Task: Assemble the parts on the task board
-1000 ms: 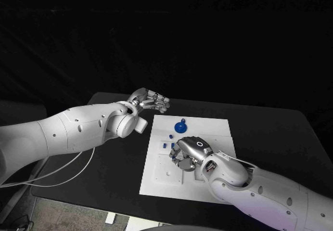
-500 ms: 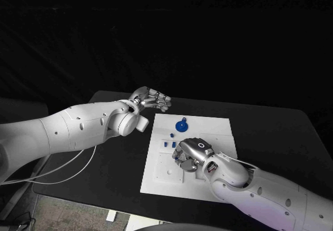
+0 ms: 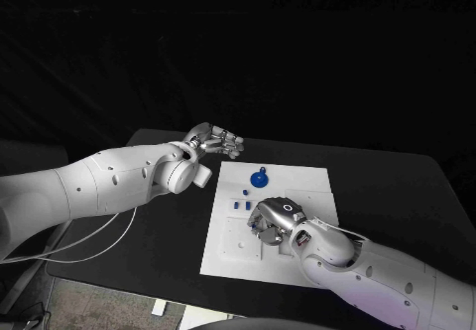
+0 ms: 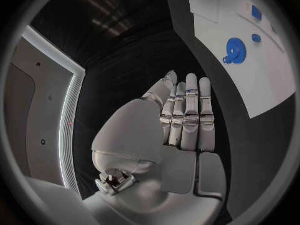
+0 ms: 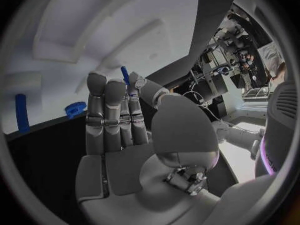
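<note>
Two hands work at a white board (image 3: 298, 180) on a black table (image 3: 397, 185). Nearest, the right hand (image 3: 269, 221) hovers low over the middle of the board, knuckles up and fingers curled down toward the surface; in its wrist view the fingers (image 5: 106, 115) stand side by side, with a thin blue peg (image 5: 125, 75) rising just behind their tips, close to the thumb; whether the peg is pinched I cannot tell. Just beyond that hand, on the board, lie three small blue pieces (image 3: 241, 205), and past them a round blue disc (image 3: 258, 181) with a little tab at its far side. Farthest, the left hand (image 3: 215, 144) hangs over the bare table, just off the board's far left corner, well apart from the disc; its fingers (image 4: 190, 115) stand straight and together, holding nothing.
</note>
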Motion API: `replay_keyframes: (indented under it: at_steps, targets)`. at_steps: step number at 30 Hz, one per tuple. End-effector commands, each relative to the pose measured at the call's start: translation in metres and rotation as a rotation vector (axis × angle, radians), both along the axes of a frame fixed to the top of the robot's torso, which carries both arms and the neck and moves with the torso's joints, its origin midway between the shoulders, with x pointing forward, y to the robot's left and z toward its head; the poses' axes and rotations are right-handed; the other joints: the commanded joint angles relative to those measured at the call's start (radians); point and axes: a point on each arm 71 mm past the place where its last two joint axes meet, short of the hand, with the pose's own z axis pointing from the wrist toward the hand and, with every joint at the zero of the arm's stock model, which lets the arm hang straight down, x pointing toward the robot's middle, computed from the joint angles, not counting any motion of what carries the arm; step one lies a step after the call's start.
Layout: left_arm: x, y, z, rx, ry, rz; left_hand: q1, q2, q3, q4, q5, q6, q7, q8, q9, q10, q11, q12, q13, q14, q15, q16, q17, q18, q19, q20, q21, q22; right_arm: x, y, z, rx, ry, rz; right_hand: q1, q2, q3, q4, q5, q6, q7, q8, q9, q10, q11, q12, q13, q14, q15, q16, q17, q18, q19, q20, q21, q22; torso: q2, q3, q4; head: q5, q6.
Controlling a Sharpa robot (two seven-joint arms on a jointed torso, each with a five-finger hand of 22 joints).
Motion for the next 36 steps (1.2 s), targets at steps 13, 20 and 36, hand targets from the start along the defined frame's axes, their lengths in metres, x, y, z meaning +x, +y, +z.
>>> replay_keyframes:
  at_steps: [13, 20, 36]
  targets:
    - [-0.0003, -0.0008, 0.0012, -0.011, 0.000, -0.012, 0.004, 0.009, -0.008, 0.000, -0.004, 0.004, -0.003, -0.003, -0.001, 0.004, 0.001, -0.003, -0.001, 0.002, 0.003, -0.004, 0.001, 0.005, 0.006, 0.000, -0.002, -0.002, -0.0022, 0.0000, -0.0034, -0.029, 0.000, 0.018, 0.000, 0.007, 0.007, -0.002, 0.007, 0.002, -0.001, -0.001, 0.001, 0.019, -0.009, 0.003, 0.002, 0.002, -0.005, -0.006, -0.002, 0.016, 0.039, -0.008, 0.005, 0.001, 0.000, 0.0006, -0.0002, -0.001, -0.006]
    - [-0.0003, 0.0001, 0.0012, -0.011, 0.000, -0.011, 0.004, 0.009, -0.008, 0.000, -0.004, 0.004, -0.003, -0.003, -0.001, 0.004, 0.001, -0.003, -0.001, 0.002, 0.003, -0.004, 0.001, 0.005, 0.006, 0.000, -0.002, -0.002, -0.0038, 0.0008, -0.0035, -0.029, 0.002, 0.023, 0.000, 0.007, 0.007, -0.002, 0.007, 0.002, -0.001, -0.001, 0.001, 0.019, -0.009, 0.003, 0.002, 0.002, -0.005, -0.006, -0.002, 0.016, 0.039, -0.008, 0.005, 0.001, 0.000, -0.0006, 0.0002, 0.000, -0.008]
    - [-0.0002, 0.0005, 0.0012, -0.011, 0.000, -0.011, 0.004, 0.009, -0.008, 0.000, -0.004, 0.004, -0.003, -0.003, -0.001, 0.004, 0.001, -0.003, -0.001, 0.002, 0.003, -0.004, 0.001, 0.005, 0.006, 0.000, -0.002, -0.002, -0.0060, 0.0009, -0.0087, -0.056, 0.017, 0.031, 0.000, 0.007, 0.006, -0.003, 0.007, 0.003, -0.001, -0.001, 0.001, 0.019, -0.009, 0.003, 0.002, 0.001, -0.005, -0.005, -0.002, 0.015, 0.038, -0.008, 0.006, 0.002, -0.001, -0.0003, -0.0003, -0.004, -0.009]
